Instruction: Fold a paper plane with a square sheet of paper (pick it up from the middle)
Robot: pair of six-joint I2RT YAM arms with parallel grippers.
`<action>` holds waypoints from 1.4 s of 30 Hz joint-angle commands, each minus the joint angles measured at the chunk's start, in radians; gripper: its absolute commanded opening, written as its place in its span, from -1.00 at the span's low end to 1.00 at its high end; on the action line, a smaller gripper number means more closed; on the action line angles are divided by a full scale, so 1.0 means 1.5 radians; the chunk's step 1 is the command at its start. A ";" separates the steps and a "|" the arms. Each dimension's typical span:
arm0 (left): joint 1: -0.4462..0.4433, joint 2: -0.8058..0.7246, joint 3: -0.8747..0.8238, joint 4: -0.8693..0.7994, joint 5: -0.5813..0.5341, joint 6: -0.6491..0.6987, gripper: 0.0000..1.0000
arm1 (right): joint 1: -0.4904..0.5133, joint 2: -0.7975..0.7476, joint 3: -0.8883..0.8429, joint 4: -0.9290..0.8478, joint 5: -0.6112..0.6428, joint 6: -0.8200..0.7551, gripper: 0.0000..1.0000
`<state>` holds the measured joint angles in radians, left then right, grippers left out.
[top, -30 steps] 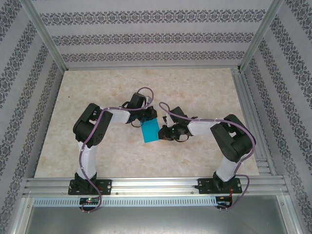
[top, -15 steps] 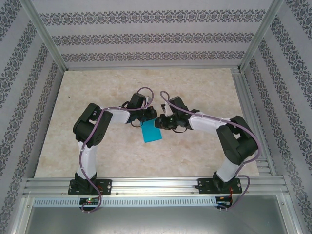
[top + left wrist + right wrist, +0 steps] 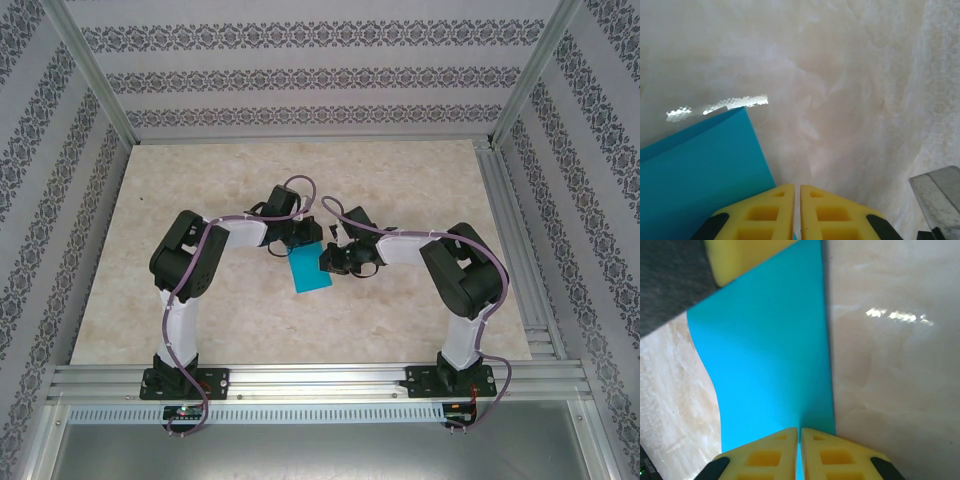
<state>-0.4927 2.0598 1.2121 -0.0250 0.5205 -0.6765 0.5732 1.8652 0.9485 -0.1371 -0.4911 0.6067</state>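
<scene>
One square sheet of paper [image 3: 308, 268], centre frame, slightly curved | left gripper [image 3: 796, 210] pinched on its top edge | right gripper [image 3: 800, 450] pinched on its right edge | table [image 3: 200, 190] pale marbled, glossy | walls [image 3: 300, 75] patterned, aluminium frame [image 3: 300, 380] along the bottom.

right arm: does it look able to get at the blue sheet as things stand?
Looks like yes: the right gripper is shut on the square sheet of paper at one edge. The left gripper appears to pinch the top edge, close beside it.
</scene>
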 commanded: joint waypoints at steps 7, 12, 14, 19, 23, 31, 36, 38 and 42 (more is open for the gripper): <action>-0.015 -0.035 -0.016 0.002 0.047 0.014 -0.71 | -0.005 0.028 -0.024 -0.041 0.030 -0.014 -0.75; -0.025 -0.023 -0.019 -0.055 -0.017 0.034 -0.72 | -0.003 0.030 -0.012 -0.063 0.040 -0.019 -0.74; -0.026 -0.015 -0.018 -0.067 -0.029 0.037 -0.72 | -0.002 0.032 -0.009 -0.071 0.043 -0.019 -0.74; -0.025 -0.003 -0.004 -0.085 -0.065 0.038 -0.73 | 0.003 0.036 -0.012 -0.084 0.046 -0.022 -0.75; -0.018 0.006 0.004 -0.071 -0.076 0.024 -0.74 | 0.007 0.035 -0.026 -0.094 0.048 -0.025 -0.74; 0.011 0.019 0.013 -0.034 -0.086 0.004 -0.73 | 0.015 0.032 -0.066 -0.103 0.048 -0.024 -0.74; 0.019 0.029 0.031 -0.035 -0.103 -0.003 -0.71 | 0.021 0.035 -0.075 -0.115 0.057 -0.028 -0.74; 0.023 0.029 0.035 -0.036 -0.111 -0.003 -0.71 | 0.024 0.035 -0.078 -0.118 0.060 -0.027 -0.74; 0.028 0.028 0.046 -0.046 -0.126 -0.002 -0.69 | 0.027 0.035 -0.082 -0.124 0.069 -0.028 -0.74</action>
<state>-0.4950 2.0743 1.2530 -0.0998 0.4473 -0.6857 0.5877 1.8511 0.9066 -0.0933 -0.4713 0.5812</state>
